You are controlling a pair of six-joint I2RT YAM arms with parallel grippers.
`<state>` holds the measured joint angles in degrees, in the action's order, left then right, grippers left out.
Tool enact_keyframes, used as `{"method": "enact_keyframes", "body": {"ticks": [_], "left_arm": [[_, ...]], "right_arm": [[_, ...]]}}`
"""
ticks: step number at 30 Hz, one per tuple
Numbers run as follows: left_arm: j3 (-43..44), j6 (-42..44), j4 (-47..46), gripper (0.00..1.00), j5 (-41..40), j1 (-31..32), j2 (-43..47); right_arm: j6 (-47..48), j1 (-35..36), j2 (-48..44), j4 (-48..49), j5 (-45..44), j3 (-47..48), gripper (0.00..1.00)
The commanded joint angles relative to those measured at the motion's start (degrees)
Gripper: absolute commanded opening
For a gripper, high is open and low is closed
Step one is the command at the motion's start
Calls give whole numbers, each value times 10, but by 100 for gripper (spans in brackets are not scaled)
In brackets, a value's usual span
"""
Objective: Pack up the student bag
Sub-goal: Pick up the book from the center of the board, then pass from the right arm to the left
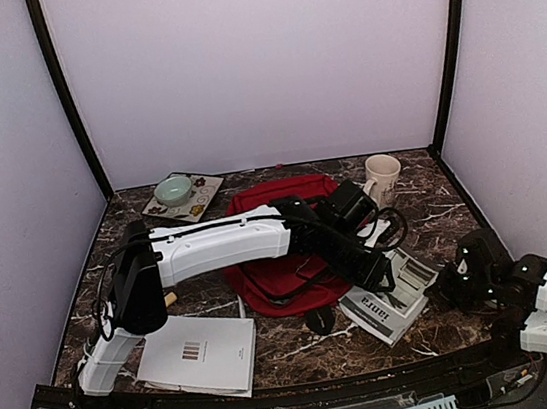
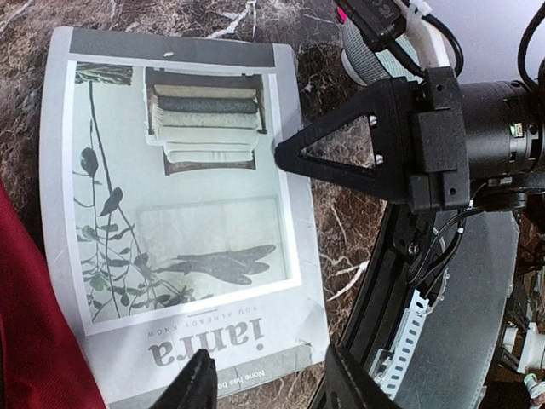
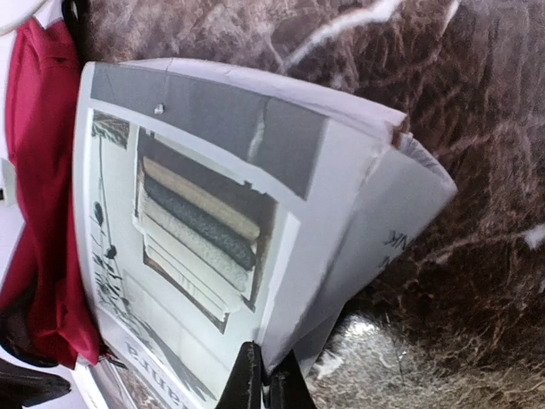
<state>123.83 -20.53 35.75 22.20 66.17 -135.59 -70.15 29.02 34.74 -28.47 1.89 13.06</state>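
The student bag (image 1: 286, 263), red and soft, lies flat mid-table, partly under my left arm. A grey magazine (image 1: 392, 298) titled "ianra" lies just right of it. My left gripper (image 2: 268, 385) hovers open over the magazine's (image 2: 187, 213) title edge, its fingers (image 2: 200, 383) straddling that corner without touching it. My right gripper (image 3: 266, 382) is shut on the magazine's (image 3: 196, 196) right edge, and the pinched pages curl up off the table. The bag's red fabric (image 3: 43, 170) shows to the left of the magazine.
A white booklet (image 1: 198, 356) lies front left. A cream mug (image 1: 383, 175) stands back right. A green bowl (image 1: 173, 189) sits on a patterned mat (image 1: 207, 198) at the back left. A small dark object (image 1: 319, 319) lies by the bag's front edge.
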Motion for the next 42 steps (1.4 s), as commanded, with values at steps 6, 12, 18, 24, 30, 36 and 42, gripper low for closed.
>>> {"method": "enact_keyframes", "body": {"ticks": [6,12,18,24,30,36,42], "left_arm": [[3,-10,13,46,5,3,23],[1,-12,19,47,-17,3,67],[10,4,33,51,-43,1,104],[14,17,54,51,-88,-5,140],[6,44,90,55,-115,-28,188],[-30,77,106,67,-55,-62,245],[-89,109,106,95,-21,-85,322]], "right_arm": [[7,-5,-78,-18,-30,19,0],[69,-5,-55,-52,-41,93,0],[165,-6,0,-112,-100,198,0],[246,-5,38,-133,-120,286,0],[351,-5,61,-143,-124,360,0],[447,-5,78,-94,-44,411,0],[514,-5,96,-29,70,427,0]]}}
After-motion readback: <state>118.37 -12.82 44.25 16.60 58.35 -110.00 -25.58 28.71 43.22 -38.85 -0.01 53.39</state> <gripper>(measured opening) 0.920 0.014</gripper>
